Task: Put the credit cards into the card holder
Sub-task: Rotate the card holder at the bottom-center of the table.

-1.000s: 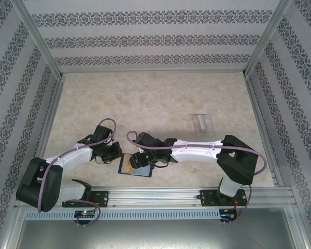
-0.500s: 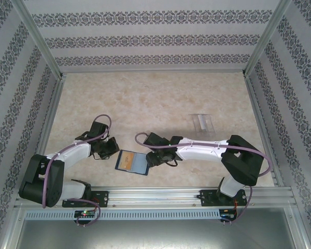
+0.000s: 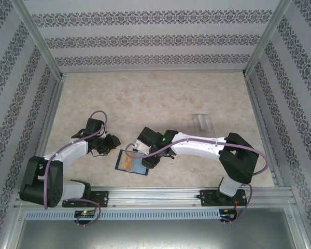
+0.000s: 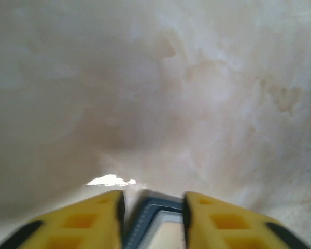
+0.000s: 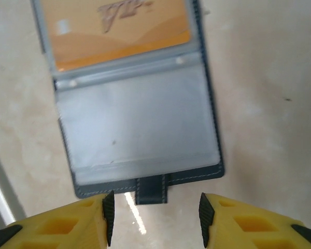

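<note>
The navy card holder (image 3: 132,163) lies opened flat near the table's front edge. An orange credit card (image 5: 119,36) sits in its far clear pocket, while the near pocket (image 5: 137,124) looks empty. Its snap tab (image 5: 152,189) points at my right gripper (image 5: 155,220), which stands open just short of the tab, at the holder's right edge (image 3: 146,160). My left gripper (image 3: 115,143) is open at the holder's upper left corner. That stitched navy corner (image 4: 145,212) shows between the yellow fingers (image 4: 93,218).
A small clear plastic piece with grey stripes (image 3: 203,123) lies at the right middle of the beige table (image 3: 145,104). Patterned walls close in three sides, and a metal rail (image 3: 155,197) runs along the front.
Both grippers drew back from the holder, leaving it lying open. The right gripper then swung back to the holder's tab edge, and the left shifted toward its upper left corner.
</note>
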Action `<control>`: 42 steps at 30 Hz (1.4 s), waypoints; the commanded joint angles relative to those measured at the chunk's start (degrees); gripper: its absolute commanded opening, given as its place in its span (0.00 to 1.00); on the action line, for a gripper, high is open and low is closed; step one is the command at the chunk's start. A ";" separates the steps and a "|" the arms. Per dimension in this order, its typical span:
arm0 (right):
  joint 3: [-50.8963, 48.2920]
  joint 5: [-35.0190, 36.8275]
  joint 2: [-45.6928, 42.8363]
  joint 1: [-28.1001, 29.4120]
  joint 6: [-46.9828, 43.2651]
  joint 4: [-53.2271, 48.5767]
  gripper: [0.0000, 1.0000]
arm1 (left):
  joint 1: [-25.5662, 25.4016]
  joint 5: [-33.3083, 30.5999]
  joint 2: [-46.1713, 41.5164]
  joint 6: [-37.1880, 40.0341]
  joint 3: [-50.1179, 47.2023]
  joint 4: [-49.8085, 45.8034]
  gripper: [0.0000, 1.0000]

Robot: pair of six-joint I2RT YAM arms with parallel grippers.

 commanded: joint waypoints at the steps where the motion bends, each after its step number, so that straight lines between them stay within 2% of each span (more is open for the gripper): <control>1: -0.66 -2.54 1.27 0.61 -5.77 -3.52 0.50 | 0.58 0.11 -3.66 1.72 -0.57 -2.45 0.45; 10: 3.05 3.34 9.35 0.48 -5.30 -3.55 0.43 | 0.54 -1.33 -5.10 2.68 -0.65 -5.08 0.46; 11: 3.23 3.53 9.63 0.15 -5.15 -3.09 0.37 | 0.58 -1.36 -5.16 2.31 -0.91 -4.38 0.46; 13: 3.12 3.06 9.67 -0.88 -4.25 -1.85 0.21 | 0.56 -0.84 -4.91 2.25 -0.83 -3.94 0.46; 19: 1.25 2.43 7.44 -4.61 -3.87 3.49 0.17 | 0.58 -0.88 -4.94 1.57 -2.01 -2.86 0.46; 23: 0.63 -1.37 8.15 -8.70 -0.90 10.22 0.11 | 0.50 -1.43 -4.30 1.37 -1.97 -3.45 0.48; 30: -4.87 -5.66 8.46 -11.12 6.98 23.85 0.20 | 0.53 -2.77 -6.46 0.16 -3.71 -3.61 0.50; 37: -13.33 -5.50 6.04 -13.71 16.84 36.69 0.25 | 0.49 -2.52 -8.34 -0.29 -5.73 -3.51 0.50; 42: -15.41 -6.88 3.71 -13.58 15.12 38.57 0.36 | 0.54 -0.87 -6.34 0.49 -5.25 -3.76 0.51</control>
